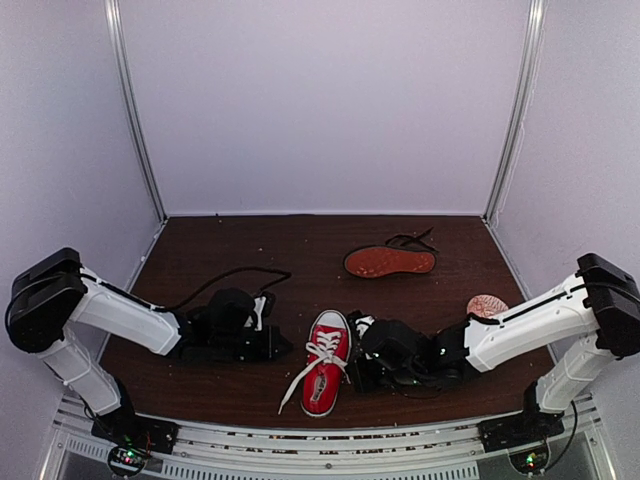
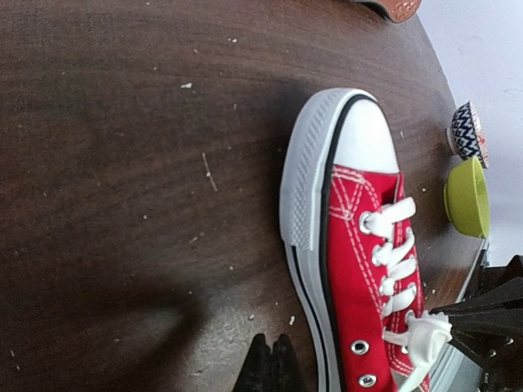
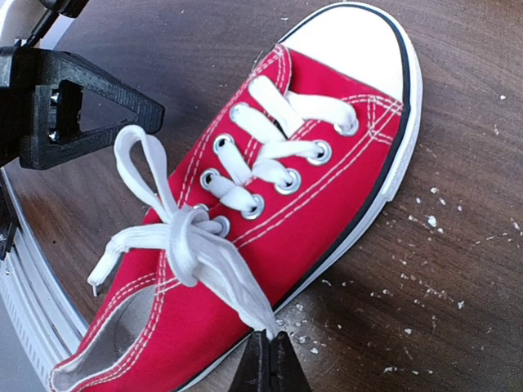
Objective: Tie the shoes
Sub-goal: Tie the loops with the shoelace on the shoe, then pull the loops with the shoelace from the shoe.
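— Red sneaker [image 3: 327, 196] first: where does it sit?
— Upright on its sole on the dark wooden surface [image 1: 200, 250], near the front edge and between the two hands. Its white toe cap points away from the arm bases.
— And the right hand [image 3: 268, 339]?
— Clenched on the white lace [image 3: 184, 245]. From the right wrist, the lace runs from the top eyelets, fans out flat and ends at the closed fingertips, just off the sneaker's side by the sole edge.
— Is the lace tied?
— It is gathered into a crossing over the top eyelets, and one loop [image 3: 122, 155] stands out from it toward the left hand [image 2: 271, 347]. Whether that crossing is a firm knot, I cannot tell. Another end trails over the surface toward the front edge.
— What does the left hand hold?
— Nothing that shows. Its fingers are pressed together over bare wood just beside the sneaker's white sole. Its tip lies just beside the loop; touching or not, I cannot tell.
— The black shoe [image 1: 390, 262]?
— Well apart, farther back on the surface, with its reddish-brown sole facing the overhead camera and black laces spilling out behind it.
— Anything else?
— A green bowl [image 2: 467, 196] and a small bowl [image 2: 468, 131] with a blue-and-white zigzag pattern, beyond the sneaker's toe, plus pale crumbs [image 3: 433, 220] scattered on the wood.
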### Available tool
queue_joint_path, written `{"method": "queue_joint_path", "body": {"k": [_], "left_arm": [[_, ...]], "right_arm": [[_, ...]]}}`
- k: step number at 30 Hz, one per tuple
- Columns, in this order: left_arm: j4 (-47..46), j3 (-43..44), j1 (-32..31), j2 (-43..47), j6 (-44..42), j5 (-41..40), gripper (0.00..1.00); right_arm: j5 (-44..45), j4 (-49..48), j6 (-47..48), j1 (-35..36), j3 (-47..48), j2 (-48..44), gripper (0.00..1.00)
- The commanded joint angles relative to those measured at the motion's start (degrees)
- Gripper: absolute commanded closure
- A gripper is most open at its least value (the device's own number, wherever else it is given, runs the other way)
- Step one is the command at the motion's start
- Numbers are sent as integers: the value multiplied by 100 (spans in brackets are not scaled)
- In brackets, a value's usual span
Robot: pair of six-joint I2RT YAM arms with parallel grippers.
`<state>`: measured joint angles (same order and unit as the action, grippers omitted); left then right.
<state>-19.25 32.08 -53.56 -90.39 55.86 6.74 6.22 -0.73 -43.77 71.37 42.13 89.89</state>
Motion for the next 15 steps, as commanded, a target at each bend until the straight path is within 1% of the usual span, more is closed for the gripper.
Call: {"method": "queue_joint_path", "body": {"k": [1, 2, 6, 7, 8, 10, 15], "left_arm": [[-587, -156, 47, 189, -101, 229, 100], [-779, -160, 47, 207, -178, 383, 99], [-1606, -216, 48, 239, -314, 967, 59], [-1887, -227, 47, 187, -311, 1174, 50], [-2085, -223, 43, 110, -264, 1318, 45], [-2350, -213, 23, -66, -172, 1446, 43], [-2424, -75, 6, -365, -103, 1530, 43]], "right_arm": [[-229, -167, -64, -10, -80, -85, 100], [-253, -191, -62, -9, -71, -74, 100], [-318, -210, -48, -14, 20, 8, 100], [-329, -213, -45, -14, 46, 27, 100], [-336, -215, -45, -22, 66, 41, 100], [-356, -231, -44, -21, 87, 81, 100], [-354, -208, -44, -18, 103, 85, 100]]}}
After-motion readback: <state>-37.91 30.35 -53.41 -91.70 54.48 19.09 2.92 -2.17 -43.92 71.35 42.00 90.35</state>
